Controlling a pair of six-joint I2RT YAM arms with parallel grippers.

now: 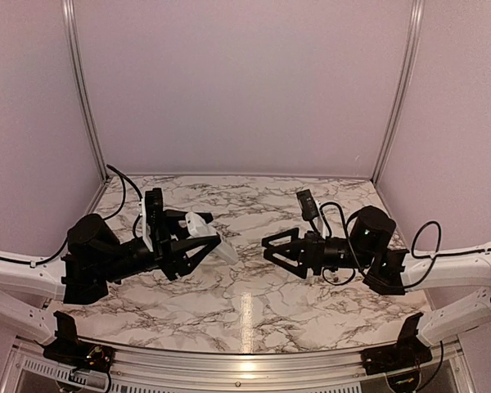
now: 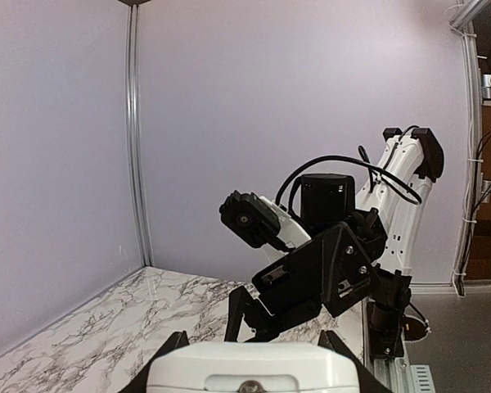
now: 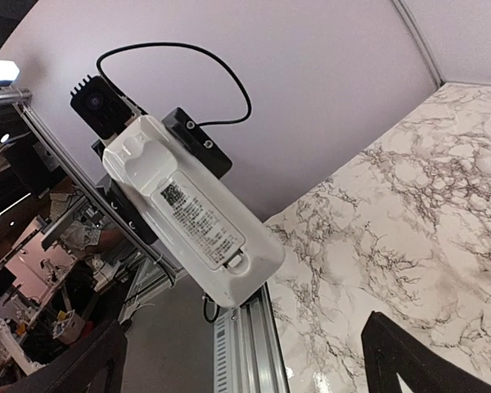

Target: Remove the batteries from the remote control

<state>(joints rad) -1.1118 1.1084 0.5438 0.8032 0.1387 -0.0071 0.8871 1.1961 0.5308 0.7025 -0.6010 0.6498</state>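
On my top feed the marble table (image 1: 254, 303) fills the floor of the cell, with the 2 arms reaching in over it from either side. The left arm (image 1: 98, 254) comes in from the left and the right arm (image 1: 376, 246) from the right. Their tips face each other near the middle of the table, close but apart.

The left gripper (image 1: 209, 237) is clamped partway closed on the remote control (image 1: 226, 248). It holds the remote up off the marble with the free end pointing toward the right arm.

The right gripper (image 1: 268, 248) stands spread wide with nothing in it, just beside the remote's free end and not touching it. On the right wrist feed its fingers (image 3: 425, 360) sit at the 2 bottom corners of the picture with open space between them.

That same feed shows the remote's white back side (image 3: 147, 164), tilted diagonally. It carries a printed label (image 3: 200, 223) on the back panel and a small tab near the lower end.

On the left wrist feed I see only the remote's rounded white end (image 2: 245, 368) at the bottom edge, between the left fingers.
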